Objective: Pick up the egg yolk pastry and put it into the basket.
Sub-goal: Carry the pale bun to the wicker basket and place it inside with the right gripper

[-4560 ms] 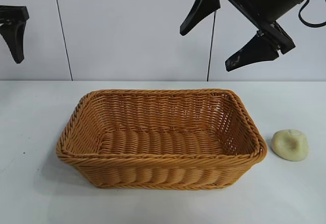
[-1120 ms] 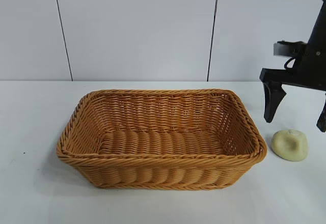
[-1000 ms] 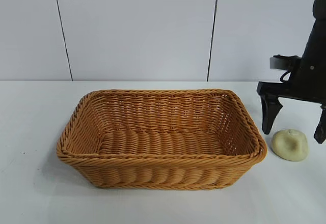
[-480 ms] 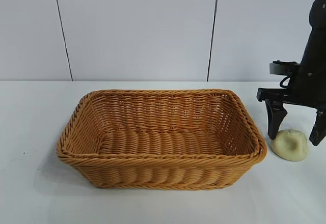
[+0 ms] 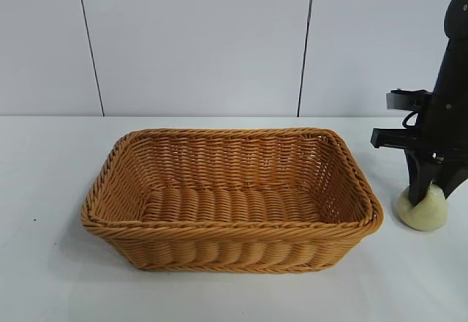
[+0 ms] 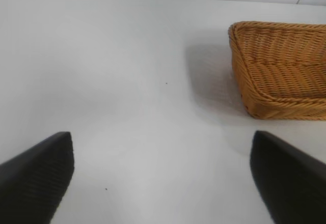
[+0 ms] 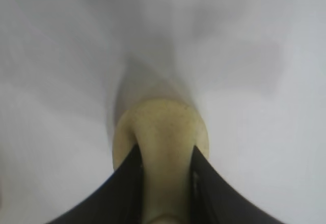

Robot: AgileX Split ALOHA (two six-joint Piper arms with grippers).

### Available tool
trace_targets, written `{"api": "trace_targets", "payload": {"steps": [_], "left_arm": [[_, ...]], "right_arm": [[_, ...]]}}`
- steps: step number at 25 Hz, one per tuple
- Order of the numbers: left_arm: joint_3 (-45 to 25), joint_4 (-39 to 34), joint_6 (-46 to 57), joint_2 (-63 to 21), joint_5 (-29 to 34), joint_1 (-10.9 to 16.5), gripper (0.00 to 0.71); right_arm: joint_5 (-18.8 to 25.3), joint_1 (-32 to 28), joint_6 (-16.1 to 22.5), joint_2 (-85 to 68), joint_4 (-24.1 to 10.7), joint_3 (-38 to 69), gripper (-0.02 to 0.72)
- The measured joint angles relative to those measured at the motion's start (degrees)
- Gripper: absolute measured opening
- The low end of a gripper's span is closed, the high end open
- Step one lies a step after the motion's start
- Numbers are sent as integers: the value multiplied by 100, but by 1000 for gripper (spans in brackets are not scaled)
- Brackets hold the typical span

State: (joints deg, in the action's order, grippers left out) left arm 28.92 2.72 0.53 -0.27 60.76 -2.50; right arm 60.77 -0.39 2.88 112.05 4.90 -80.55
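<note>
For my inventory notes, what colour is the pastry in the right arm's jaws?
Pale cream-yellow, a smooth matte egg yolk pastry; clearest in the right wrist view.

Right hand [image 5: 430,190] hides pastry's [image 5: 423,211] top (table blurred).

the small pale cream-yellow, smooth rounded egg yolk pastry [image 5: 422,209] sits just beside the basket's right end, pinched at its top between two black fingers [image 7: 130,193], its sides bulging below them. the large rectangular orange-brown woven wicker basket [image 5: 131,241], with braided rim and sloping sides, stands upright, empty.
</note>
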Motion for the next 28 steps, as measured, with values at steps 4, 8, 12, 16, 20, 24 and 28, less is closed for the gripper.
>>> {"api": "trace_targets", "payload": {"steps": [4, 8, 12, 16, 20, 24, 28], "left_arm": [[0, 0, 0, 0, 0, 0, 689], [0, 0, 0, 0, 0, 0, 689], [0, 0, 0, 0, 0, 0, 689], [0, 0, 0, 0, 0, 0, 689], [0, 0, 0, 0, 0, 0, 689], [0, 0, 0, 0, 0, 0, 689], [0, 0, 0, 0, 0, 0, 689]], "right_arm": [[32, 0, -8, -589, 0, 0, 153], [40, 0, -14, -981, 92, 0, 153], [45, 189, -43, -1105, 185, 0, 153], [27, 785, -54, -1130, 301, 0, 152], [-131, 1586, -43, -1130, 526, 0, 149], [-406, 2447, 73, -1130, 622, 0, 148], [-742, 3135, 294, -1053, 644, 0, 148]]}}
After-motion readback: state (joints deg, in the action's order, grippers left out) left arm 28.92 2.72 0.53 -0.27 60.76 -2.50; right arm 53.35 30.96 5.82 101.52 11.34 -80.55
